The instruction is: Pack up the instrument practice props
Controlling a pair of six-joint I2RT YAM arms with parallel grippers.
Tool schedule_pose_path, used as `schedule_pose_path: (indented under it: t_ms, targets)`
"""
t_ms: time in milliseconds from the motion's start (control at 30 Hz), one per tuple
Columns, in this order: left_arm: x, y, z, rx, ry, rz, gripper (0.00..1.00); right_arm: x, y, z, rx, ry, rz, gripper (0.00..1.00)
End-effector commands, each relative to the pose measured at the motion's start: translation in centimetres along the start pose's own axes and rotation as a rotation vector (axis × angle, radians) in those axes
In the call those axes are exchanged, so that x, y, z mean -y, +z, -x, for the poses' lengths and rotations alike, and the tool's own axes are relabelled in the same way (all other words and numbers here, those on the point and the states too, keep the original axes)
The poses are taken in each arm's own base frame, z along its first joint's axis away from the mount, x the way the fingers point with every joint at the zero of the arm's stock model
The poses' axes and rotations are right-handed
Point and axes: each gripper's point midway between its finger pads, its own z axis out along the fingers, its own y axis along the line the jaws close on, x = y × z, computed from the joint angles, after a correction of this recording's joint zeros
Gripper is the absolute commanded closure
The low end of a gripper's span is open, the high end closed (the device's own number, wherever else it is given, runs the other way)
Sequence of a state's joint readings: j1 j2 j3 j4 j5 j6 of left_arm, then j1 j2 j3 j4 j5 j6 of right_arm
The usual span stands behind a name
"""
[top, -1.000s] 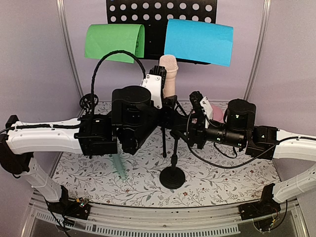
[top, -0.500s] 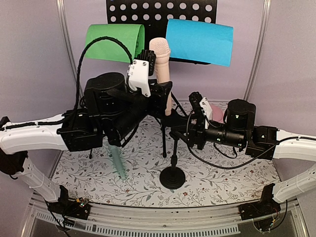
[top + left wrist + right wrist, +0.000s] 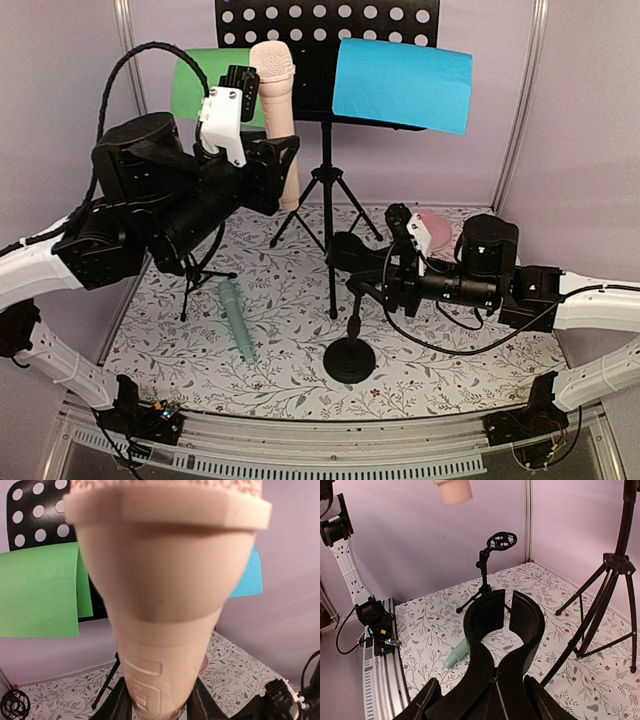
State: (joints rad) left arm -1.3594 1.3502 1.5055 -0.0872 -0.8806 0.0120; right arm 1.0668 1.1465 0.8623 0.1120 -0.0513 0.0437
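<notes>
My left gripper is shut on the lower body of the pink toy microphone, held upright and high in front of the black perforated music rack. The microphone fills the left wrist view. My right gripper is shut on the C-shaped clip of a mic support with a round base; the clip is empty. The mint tube lies on the mat. A second small tripod support stands at the left. Green and blue sheets hang on the rack.
The rack's tripod legs stand mid-table, close behind the held clip. A round pink plate lies at the back right. Metal frame posts rise at both back corners. The floral mat covers the table.
My left arm has lifted the pink microphone up and to the left, away from the clip. My right gripper has kept its hold on the clip, almost unmoved.
</notes>
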Motion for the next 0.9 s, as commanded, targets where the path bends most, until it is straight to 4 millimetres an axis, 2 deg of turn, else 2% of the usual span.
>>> schedule_pose_path:
  t_ms: [0, 100, 233, 333, 500, 667, 767, 800, 867]
  targets:
    - [-2.8, -1.8, -0.8, -0.037, 0.037, 0.034, 1.0, -1.1, -0.4, -6.1, -0.137, 0.057, 0.074, 1.0]
    - [-4.2, -2.5, -3.2, -0.118, 0.013, 0.031, 1.0, -0.8, -1.0, -7.9, -0.158, 0.093, 0.06, 1.0]
    - [-6.4, -3.6, -6.3, -0.232, -0.029, 0.069, 1.0, -0.3, -1.1, -8.4, -0.145, 0.099, 0.031, 1.0]
    - [-7.2, -4.2, -7.6, -0.273, -0.068, 0.061, 1.0, -0.1, -0.9, -8.1, -0.136, 0.089, 0.02, 1.0]
    - [-9.8, -4.9, -10.5, -0.41, -0.145, 0.09, 1.0, 0.8, -0.6, -6.1, -0.095, 0.066, -0.033, 1.0]
    - [-12.3, -5.7, -14.2, -0.569, -0.243, 0.124, 1.0, 4.2, -1.1, -3.8, -0.044, -0.005, -0.235, 1.0]
    - [-13.8, -6.2, -16.7, -0.66, -0.311, 0.156, 1.0, 7.6, -1.9, -4.2, -0.073, -0.043, -0.446, 1.0]
    - [-14.7, -6.3, -17.5, -0.685, -0.342, 0.193, 1.0, 8.4, -2.1, -4.5, -0.087, -0.052, -0.489, 1.0]
    - [-15.2, -6.7, -18.9, -0.731, -0.378, 0.205, 1.0, 8.9, -2.2, -5.1, -0.108, -0.061, -0.526, 1.0]
